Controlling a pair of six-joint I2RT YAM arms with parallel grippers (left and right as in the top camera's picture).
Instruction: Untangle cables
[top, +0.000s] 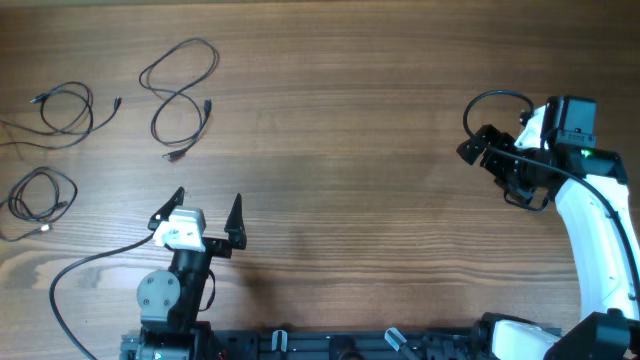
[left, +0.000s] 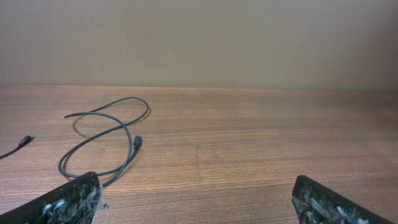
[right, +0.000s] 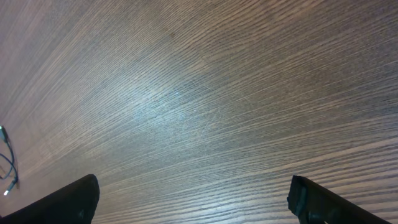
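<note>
1. Closest to the base edge, at about 8 o'clock on the table (top: 350, 100), the left gripper (top: 209, 197) points toward 12. Its jaws are spread wide with nothing between them.
2. At 9 o'clock from that gripper, a coiled cable (top: 40, 197) lies flat near the table's left edge.
3. At 3 o'clock on the table, the right gripper (top: 488, 175) has its jaws parted too. Its wrist camera shows only bare wood between them.
4. At 10 o'clock from the left gripper lies a looped cable (top: 68, 112), apart from the coiled one.
5. Farthest, just shy of 12 o'clock from the left gripper, a figure-eight cable (top: 178, 95) lies on its own. The left wrist camera shows it (left: 137, 142) ahead of the open jaws, untouched.
</note>
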